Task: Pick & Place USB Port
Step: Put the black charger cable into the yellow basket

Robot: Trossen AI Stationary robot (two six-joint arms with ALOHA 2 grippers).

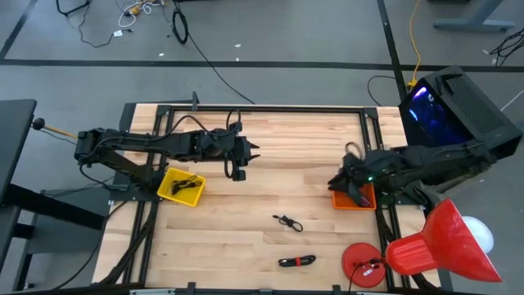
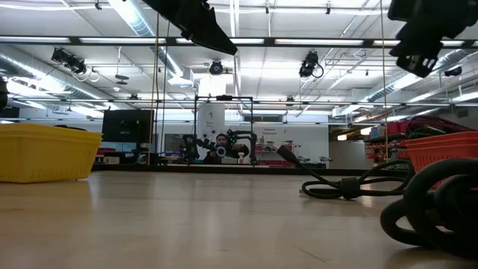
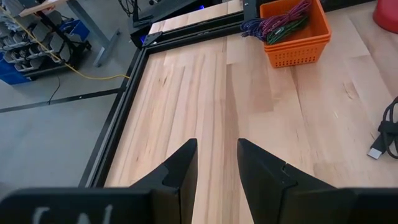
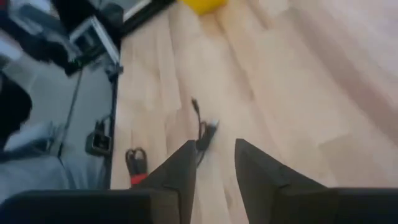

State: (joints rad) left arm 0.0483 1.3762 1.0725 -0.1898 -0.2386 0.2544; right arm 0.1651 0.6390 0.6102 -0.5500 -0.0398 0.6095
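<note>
The task looks partly done, as far as I can judge. One dark cable already lies in the yellow bin (image 1: 181,186) at the left side of the table (image 1: 278,147). Two cables are not yet moved: a small black cable (image 1: 287,222) lies near the middle of the table, and a second cable (image 1: 297,261), black with a red band around its middle, lies closer to the front edge. The orange bin (image 1: 354,198) at the right holds a bundle of cables, purple and green ones as the left wrist view shows.

The left gripper (image 1: 243,160) hangs above the table just beside the yellow bin, toward the centre. Its fingers are apart and nothing is between them. The right gripper (image 1: 340,180) hangs at the left edge of the orange bin. Its fingers are also parted and empty, and its wrist view looks toward the small black cable.

So no cable is held at this moment. What is left, I think, is to grasp each loose cable and put it in a bin.
</note>
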